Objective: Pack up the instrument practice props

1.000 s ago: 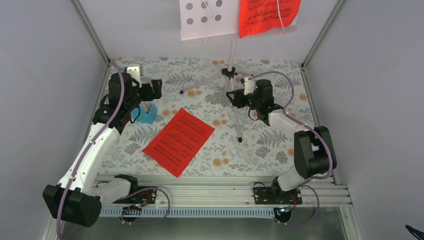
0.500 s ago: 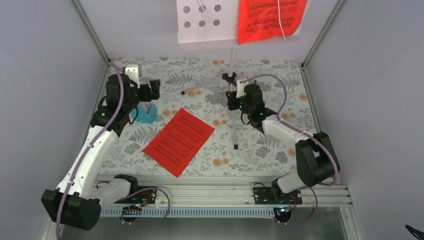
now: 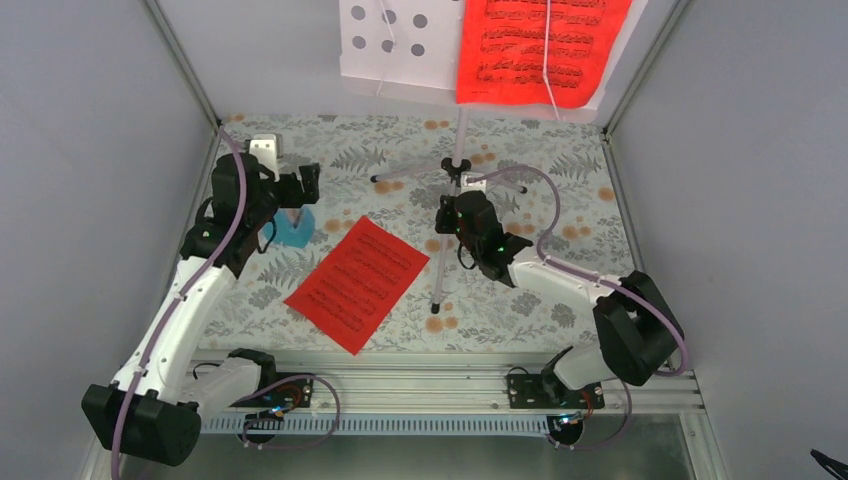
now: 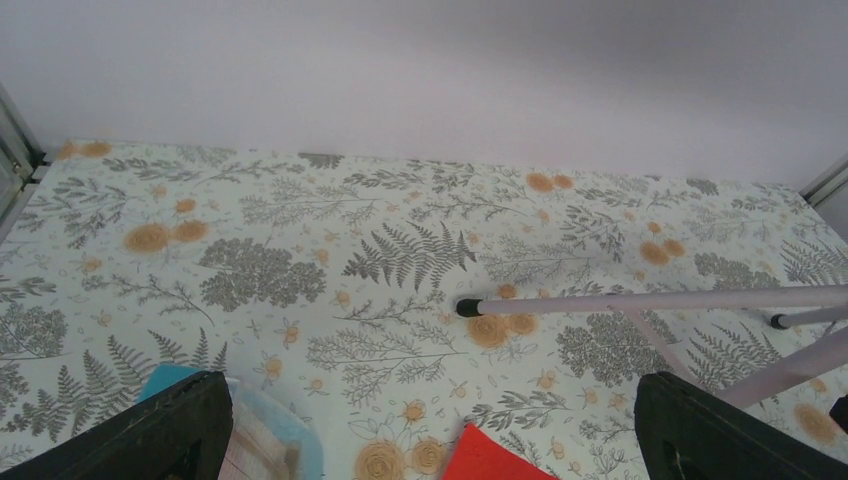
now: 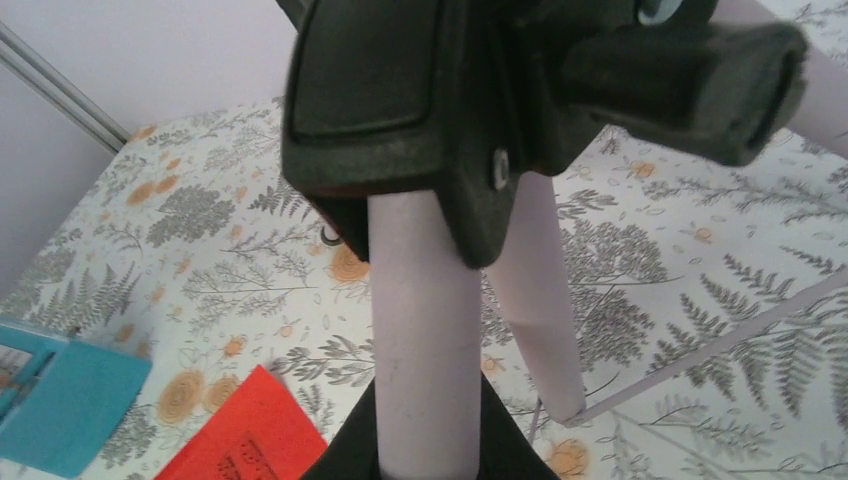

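The pale lilac music stand (image 3: 459, 135) stands at the back, its perforated desk (image 3: 395, 45) carrying a red sheet-music page (image 3: 535, 45). My right gripper (image 3: 452, 215) is shut on the stand's pole just below the black tripod hub; in the right wrist view the pole (image 5: 425, 330) fills the gap between the jaws. A second red page (image 3: 357, 283) lies flat mid-table. The light-blue metronome (image 3: 292, 230) sits at the left, just under my open, empty left gripper (image 3: 305, 185). In the left wrist view the metronome (image 4: 275, 440) lies by the left finger (image 4: 170, 435).
Thin tripod legs (image 3: 437, 270) spread over the floral mat around the right gripper; one leg (image 4: 650, 300) crosses the left wrist view. Grey enclosure walls (image 3: 100, 150) with metal corner posts close in the left, right and back. The arm bases' rail (image 3: 440, 395) runs along the near edge.
My right gripper has moved left and nearer with the stand's pole in it; the stand, desk and near leg tip shifted left. The left arm has barely moved.
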Motion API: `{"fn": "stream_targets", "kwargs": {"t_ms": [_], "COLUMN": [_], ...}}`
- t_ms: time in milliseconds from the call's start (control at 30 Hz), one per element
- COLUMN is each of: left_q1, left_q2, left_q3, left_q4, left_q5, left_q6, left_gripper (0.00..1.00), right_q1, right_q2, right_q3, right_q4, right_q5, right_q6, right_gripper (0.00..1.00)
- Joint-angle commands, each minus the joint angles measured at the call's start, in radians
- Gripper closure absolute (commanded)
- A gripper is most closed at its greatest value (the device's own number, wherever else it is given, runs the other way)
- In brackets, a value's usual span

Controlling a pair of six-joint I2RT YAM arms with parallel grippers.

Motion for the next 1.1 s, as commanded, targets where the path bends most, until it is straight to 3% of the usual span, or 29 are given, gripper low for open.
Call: {"fn": "stream_targets", "kwargs": {"t_ms": [0,67,300,433,567,700,800,867,1067], "left_q1": [0.005,0.005,0.005,0.004,0.004,0.003,-0.007,-0.043,-0.266], "left_q2": [-0.029,-0.034,-0.097,-0.213,-0.279,-0.295,-0.233,-0.177,-0.052], "left_q3": [-0.011,-0.014,-0.026,-0.050,-0.031,0.011,0.095,0.172,0.302], "left_q4": [0.000,0.000,-0.006,0.038,0.060,0.133,0.139,0.135,0.186], "left_q5": [0.012,0.016,-0.040,-0.080,-0.012,0.365,0.535,0.565,0.488], "left_q6": [-0.019,-0.020,-0.025,-0.023,0.010,0.120,0.107,0.095,0.088], "left_gripper": [0.00,0.00,0.00,0.00,0.00,0.01,0.09,0.15,0.16], "right_q1": [0.057,0.068,0.070,0.070,0.071,0.070,0.072,0.072,0.071], "right_q2": [0.026,0.038,-0.003,-0.116,-0.246,-0.334,-0.358,-0.412,-0.603], "right_q3": [0.023,0.027,-0.006,-0.096,-0.178,-0.180,-0.074,-0.017,0.104], "right_q4": [0.003,0.034,0.069,0.118,0.127,0.091,-0.050,-0.087,-0.088], "right_q5": [0.109,0.080,0.057,0.047,0.025,-0.135,-0.243,-0.278,-0.293], "right_q6": [0.244,0.231,0.153,0.052,-0.052,-0.208,-0.246,-0.240,-0.246], "right_gripper": [0.96,0.89,0.37,0.24,0.21,0.21,0.26,0.31,0.28]}}
